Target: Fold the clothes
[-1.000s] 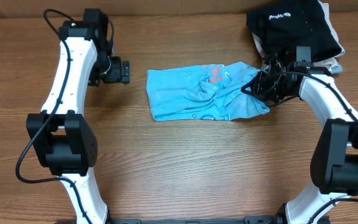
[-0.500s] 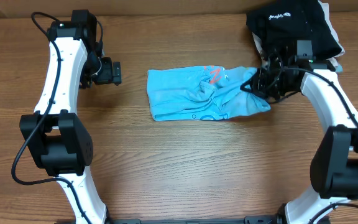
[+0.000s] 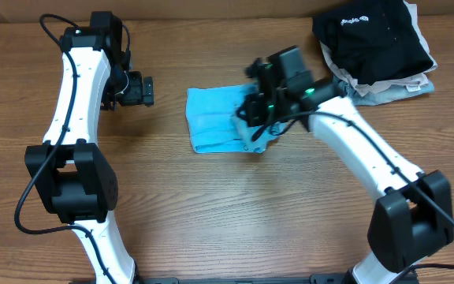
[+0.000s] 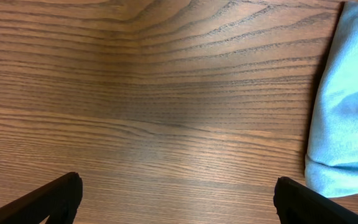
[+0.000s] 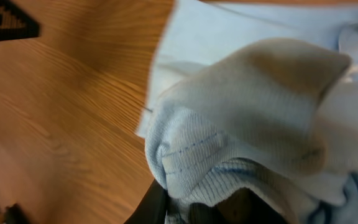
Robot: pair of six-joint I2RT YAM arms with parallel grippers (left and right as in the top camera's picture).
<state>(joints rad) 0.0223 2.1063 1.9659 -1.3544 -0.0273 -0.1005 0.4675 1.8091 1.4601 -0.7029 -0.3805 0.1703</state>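
Observation:
The light sky-blue T-shirt (image 3: pixel 211 118) lies on the wooden table in the overhead view, its right part folded over leftward. My right gripper (image 3: pixel 252 118) is shut on a bunched edge of the T-shirt (image 5: pixel 241 124), which fills the right wrist view, with ribbed hem between the fingers. My left gripper (image 3: pixel 152 91) is open and empty, left of the T-shirt. In the left wrist view its fingertips (image 4: pixel 179 199) spread wide over bare wood, and the T-shirt's left edge (image 4: pixel 347 112) shows at the right.
A black garment with a small white logo (image 3: pixel 373 35) lies on folded beige and grey-blue garments (image 3: pixel 392 85) at the back right. The wooden table (image 3: pixel 227 213) extends toward the front.
My right gripper has swept left across the T-shirt, carrying its right edge over the middle. The T-shirt now looks much narrower. The left arm has stayed still.

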